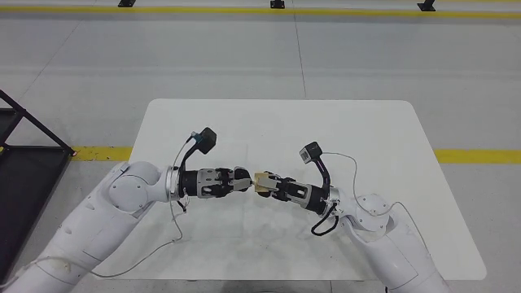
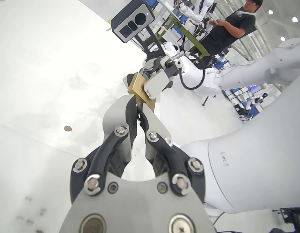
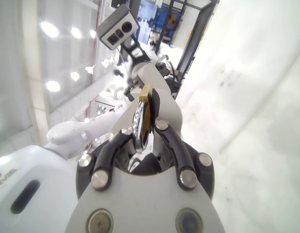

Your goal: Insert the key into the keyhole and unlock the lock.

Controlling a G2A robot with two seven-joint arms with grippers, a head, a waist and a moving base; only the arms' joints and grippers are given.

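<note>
**Fingers meet tip to tip in mid-air, lock held on the right**

Top view: left fingers [image 1: 242,180] and right fingers [image 1: 275,185] point at each other above the near part of the white surface [image 1: 366,130]. The brass lock [image 1: 262,181] sits between them, raised off the surface. Holding it aloft, I judge, gives both wrists room to line up and twist.

Left wrist view: left fingers [image 2: 131,112] are pinched nearly shut, pads almost together, with their tips right at the bottom edge of the lock [image 2: 139,88]. What they nip is covered by the pads (presumably the key, though I cannot make it out). Whether it has entered the keyhole cannot be told. Right fingers [image 2: 156,85] clamp the lock's body from the far side, with its bottom end turned towards the left arm, which suits a straight push. A small brown speck [image 2: 67,128] lies on the surface, well apart.

Right wrist view: right fingers [image 3: 156,105] are closed on the lock [image 3: 145,92] across its flat faces. The chrome shackle [image 3: 139,120] lies back towards the wrist. That grip should stop the body turning when the key is twisted.
</note>
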